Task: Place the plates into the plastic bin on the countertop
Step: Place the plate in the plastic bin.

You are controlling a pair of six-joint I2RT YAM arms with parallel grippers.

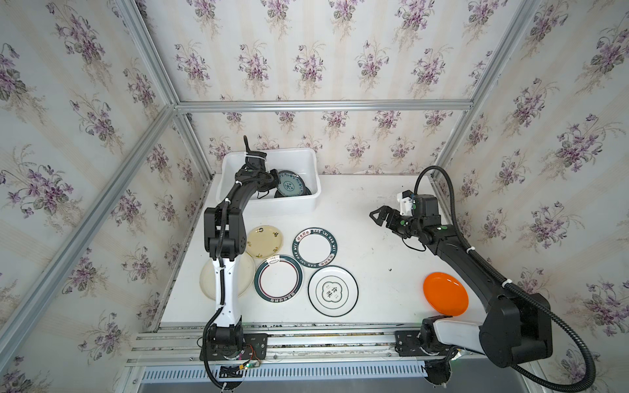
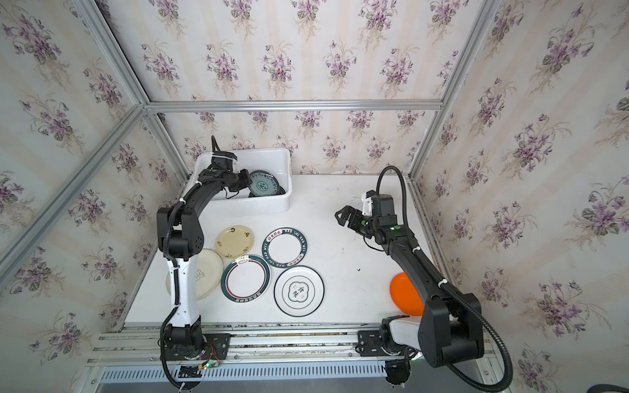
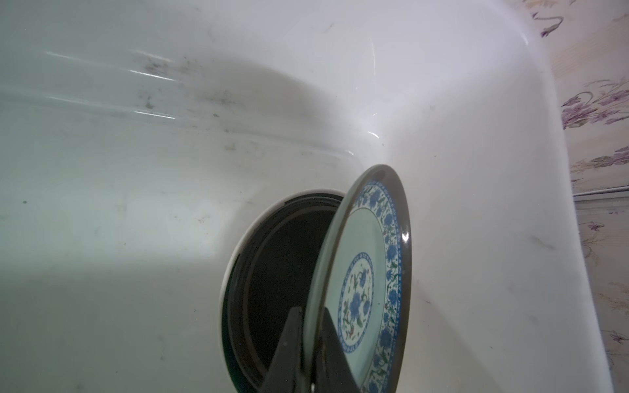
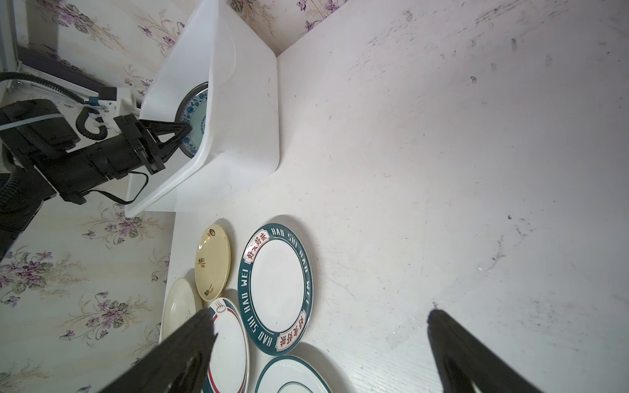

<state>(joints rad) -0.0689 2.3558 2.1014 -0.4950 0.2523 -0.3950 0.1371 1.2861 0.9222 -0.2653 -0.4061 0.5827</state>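
Your left tool (image 3: 310,311) is clamped on the rim of the blue-green patterned plate (image 3: 360,272). It holds the plate tilted inside the plastic bin (image 1: 292,206), which sits at the upper left of the counter (image 1: 357,245) in both top views. A black plate (image 3: 272,258) lies flat on the bin floor beneath; whether the two touch cannot be determined. Your right tool (image 1: 374,217) stands with jaws wide apart and empty, above bare counter right of centre. Six plates lie outside the bin. The small cream plate (image 1: 264,241), lettered plate (image 1: 315,247), green-rimmed plate (image 1: 278,278), black-ringed plate (image 1: 333,291) and large cream plate (image 1: 238,282) are clustered at lower left, and the orange plate (image 1: 444,292) is at lower right. Judgement: the plates are stiff, glossy and probably slippery, and they may chip if dropped onto one another. Pinch across the raised rim only, and lower each plate fully before letting go.
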